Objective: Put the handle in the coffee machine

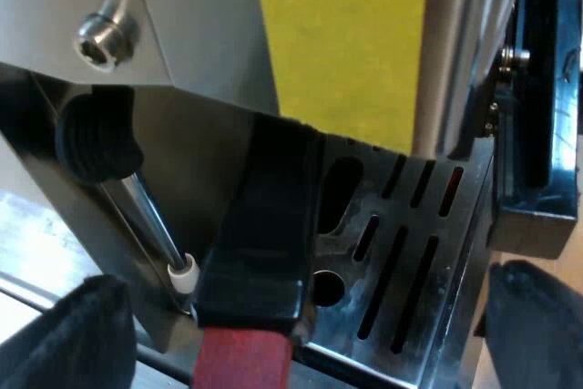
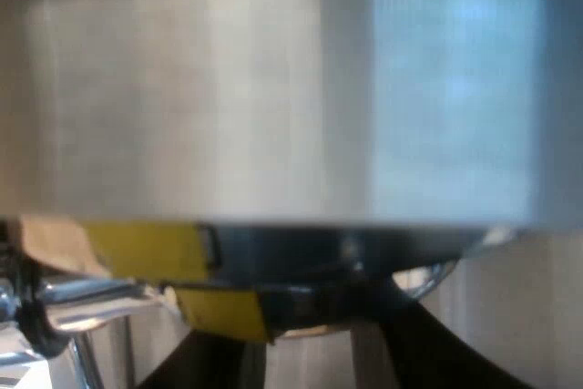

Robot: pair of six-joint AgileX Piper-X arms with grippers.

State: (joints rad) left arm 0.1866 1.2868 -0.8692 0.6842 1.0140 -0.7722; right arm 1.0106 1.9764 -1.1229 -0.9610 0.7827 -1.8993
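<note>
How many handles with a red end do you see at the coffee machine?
1. The dark handle with the red end sits at the espresso machine's front, over the slotted drip tray. Others could be hidden.

The espresso machine's (image 2: 273,97) pale metal front looms close, with yellow patches (image 2: 146,250) and a dark band (image 2: 346,252) beneath it.

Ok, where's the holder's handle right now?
In the left wrist view the handle juts from the espresso machine front over the slotted drip tray, its red end between the open fingers of the left gripper, touching neither.
</note>
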